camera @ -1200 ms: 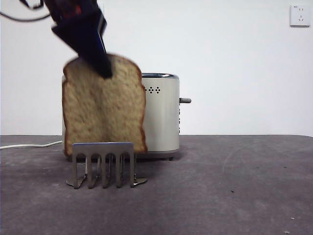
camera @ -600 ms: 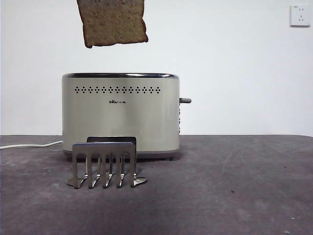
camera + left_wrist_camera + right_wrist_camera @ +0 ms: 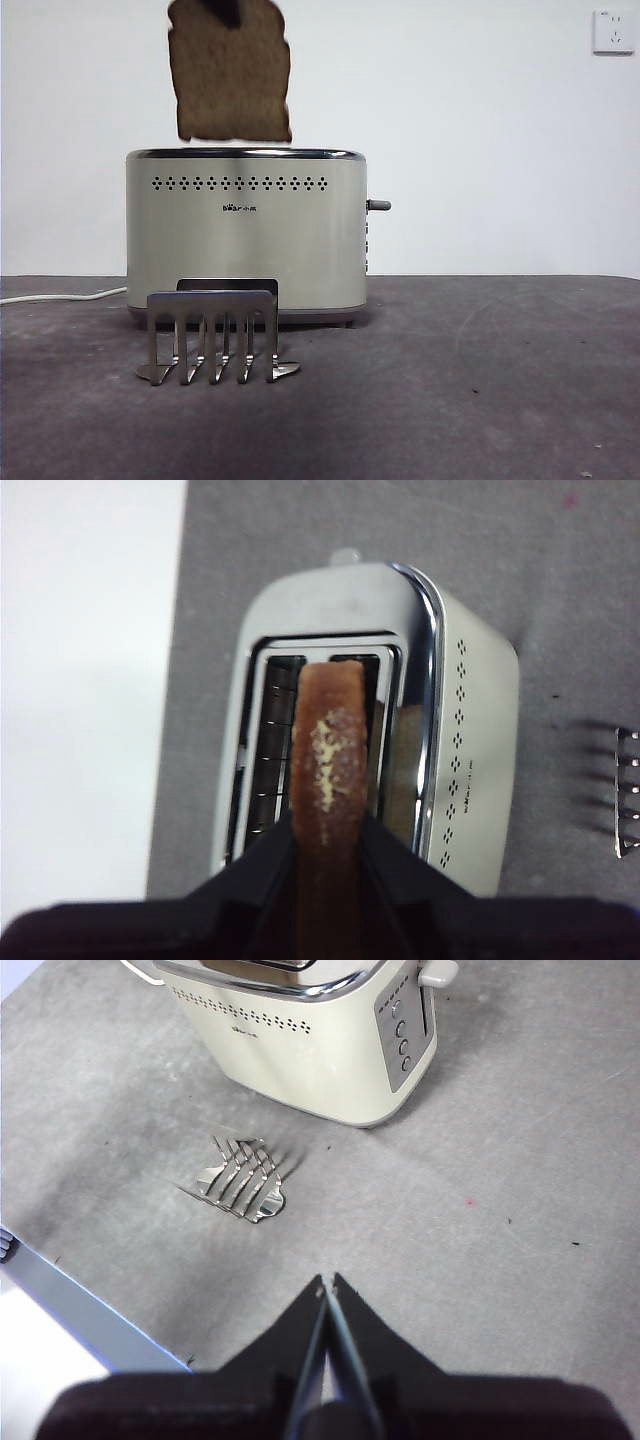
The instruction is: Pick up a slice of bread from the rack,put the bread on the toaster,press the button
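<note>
Bread slice (image 3: pixel 232 75) in left claw (image 3: pixel 327 845), above toaster (image 3: pixel 245 235), rack (image 3: pixel 212 335) bare

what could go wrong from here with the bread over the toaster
The bread hangs just above the toaster in the left pincer. It may not be square over a slot; lowered off-line, its edge could catch the chrome rim. The grip is only on the top crust, so the slice could swing or tear.

place: lab-style test bench | cues: bare white wall (image 3: pixel 480 130); wall socket (image 3: pixel 612 31); grey table (image 3: pixel 480 380)
</note>
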`<control>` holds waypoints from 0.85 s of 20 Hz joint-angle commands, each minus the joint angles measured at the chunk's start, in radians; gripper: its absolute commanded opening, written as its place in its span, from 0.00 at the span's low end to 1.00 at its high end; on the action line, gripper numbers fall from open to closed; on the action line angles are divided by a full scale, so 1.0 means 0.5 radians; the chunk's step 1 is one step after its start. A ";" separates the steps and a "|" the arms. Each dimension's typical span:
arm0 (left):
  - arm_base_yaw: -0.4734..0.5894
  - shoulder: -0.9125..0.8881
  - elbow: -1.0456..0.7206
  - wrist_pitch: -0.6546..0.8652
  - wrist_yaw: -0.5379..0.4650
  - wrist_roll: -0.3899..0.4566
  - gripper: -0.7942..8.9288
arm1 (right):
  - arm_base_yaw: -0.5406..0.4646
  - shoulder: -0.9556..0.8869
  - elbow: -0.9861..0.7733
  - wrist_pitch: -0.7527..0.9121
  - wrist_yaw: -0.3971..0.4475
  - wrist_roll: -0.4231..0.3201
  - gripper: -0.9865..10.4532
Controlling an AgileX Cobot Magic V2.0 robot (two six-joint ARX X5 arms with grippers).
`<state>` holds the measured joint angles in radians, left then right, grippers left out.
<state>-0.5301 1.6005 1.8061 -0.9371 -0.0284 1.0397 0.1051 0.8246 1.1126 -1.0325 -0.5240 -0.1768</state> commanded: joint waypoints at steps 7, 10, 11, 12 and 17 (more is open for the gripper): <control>0.113 0.149 -0.010 0.047 0.231 0.069 0.07 | 0.004 0.004 0.002 0.005 -0.002 -0.016 0.08; 0.162 0.232 -0.010 0.049 0.255 0.068 0.07 | 0.004 0.022 0.002 0.005 -0.002 -0.016 0.08; 0.182 0.260 -0.010 0.048 0.310 0.067 0.07 | 0.004 0.030 0.002 0.005 -0.002 -0.016 0.08; 0.199 0.288 -0.010 0.054 0.359 0.067 0.07 | 0.004 0.039 0.002 0.005 -0.002 -0.016 0.08; 0.258 0.373 -0.010 0.156 0.460 0.020 0.15 | 0.004 0.079 0.002 0.007 -0.002 -0.016 0.08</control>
<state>-0.4061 1.7424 1.8187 -0.8642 0.1993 1.0611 0.1051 0.8627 1.1126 -1.0325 -0.5240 -0.1768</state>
